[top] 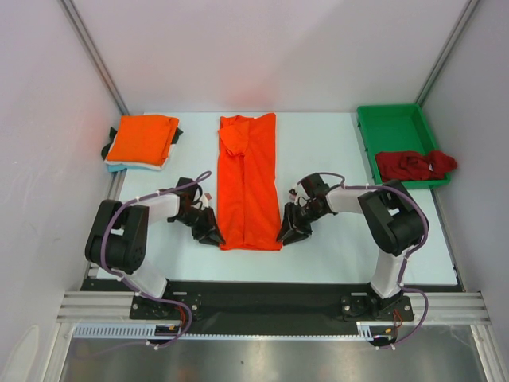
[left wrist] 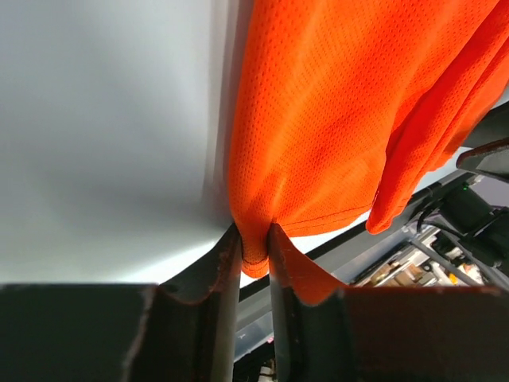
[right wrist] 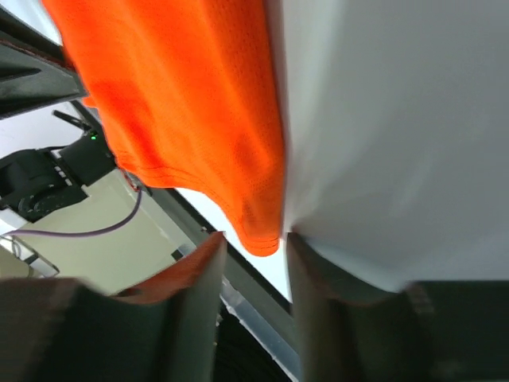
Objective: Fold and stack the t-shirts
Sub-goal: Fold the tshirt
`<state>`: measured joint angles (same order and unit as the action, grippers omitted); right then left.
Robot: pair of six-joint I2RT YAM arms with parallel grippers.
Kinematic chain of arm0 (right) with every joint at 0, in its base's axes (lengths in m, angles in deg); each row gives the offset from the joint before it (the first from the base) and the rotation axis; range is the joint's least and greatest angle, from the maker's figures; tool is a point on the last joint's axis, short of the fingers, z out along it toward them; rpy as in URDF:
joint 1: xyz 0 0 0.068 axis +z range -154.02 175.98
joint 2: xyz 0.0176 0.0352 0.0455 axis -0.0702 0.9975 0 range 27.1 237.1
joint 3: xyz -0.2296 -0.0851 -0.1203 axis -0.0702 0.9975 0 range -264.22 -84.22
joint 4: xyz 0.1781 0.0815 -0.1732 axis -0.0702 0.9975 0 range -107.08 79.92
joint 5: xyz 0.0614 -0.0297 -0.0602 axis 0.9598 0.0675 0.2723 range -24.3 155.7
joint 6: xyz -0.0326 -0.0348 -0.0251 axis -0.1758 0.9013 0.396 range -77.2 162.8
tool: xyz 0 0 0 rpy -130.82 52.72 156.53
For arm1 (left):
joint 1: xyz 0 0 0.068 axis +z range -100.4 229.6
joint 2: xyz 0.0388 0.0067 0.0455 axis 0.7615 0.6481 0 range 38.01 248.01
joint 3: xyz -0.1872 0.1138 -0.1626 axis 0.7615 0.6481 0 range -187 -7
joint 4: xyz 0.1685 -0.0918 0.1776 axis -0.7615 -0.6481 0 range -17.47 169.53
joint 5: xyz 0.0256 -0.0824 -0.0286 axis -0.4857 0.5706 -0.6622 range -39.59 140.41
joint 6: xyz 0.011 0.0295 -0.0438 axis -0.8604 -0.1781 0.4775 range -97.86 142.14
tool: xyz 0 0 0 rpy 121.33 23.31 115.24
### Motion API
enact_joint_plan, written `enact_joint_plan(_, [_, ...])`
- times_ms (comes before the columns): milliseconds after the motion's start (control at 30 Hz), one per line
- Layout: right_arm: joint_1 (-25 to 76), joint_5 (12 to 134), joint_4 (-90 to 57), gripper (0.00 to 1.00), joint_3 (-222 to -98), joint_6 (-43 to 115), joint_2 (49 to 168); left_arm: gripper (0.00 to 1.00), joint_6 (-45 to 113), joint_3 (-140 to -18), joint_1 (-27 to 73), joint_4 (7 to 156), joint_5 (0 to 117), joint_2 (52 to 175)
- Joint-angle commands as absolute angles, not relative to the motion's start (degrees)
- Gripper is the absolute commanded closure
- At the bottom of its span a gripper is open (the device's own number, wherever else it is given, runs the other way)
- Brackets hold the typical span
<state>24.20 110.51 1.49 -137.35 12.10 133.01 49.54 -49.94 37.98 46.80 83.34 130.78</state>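
Observation:
An orange t-shirt (top: 248,183) lies in a long narrow strip down the middle of the table, a sleeve folded over near its far end. My left gripper (top: 213,235) sits at its near left corner. In the left wrist view the left gripper (left wrist: 254,231) pinches the hem corner of the orange t-shirt (left wrist: 334,119). My right gripper (top: 286,233) is at the near right corner. Seen from the right wrist, the right gripper (right wrist: 253,239) stands apart, with the corner of the orange t-shirt (right wrist: 191,103) hanging between its fingers, clear of the left finger.
A folded orange t-shirt (top: 141,140) rests on a pale blue one (top: 127,166) at the far left. A green tray (top: 398,127) at the far right holds a crumpled dark red t-shirt (top: 413,165). White walls close in on both sides.

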Motion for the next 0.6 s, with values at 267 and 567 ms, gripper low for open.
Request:
enact_joint_plan(267, [26.6,108.0,-0.6,0.83,-136.9,13.4,136.3,0.99,48.8,-49.7,36.8,47.5,82.4,128.8])
enact_joint_plan(567, [25.9,108.5,-2.1,1.00,-138.3,17.1,130.6,1.00,44.8,-53.5,37.3,46.4,80.0,124.3])
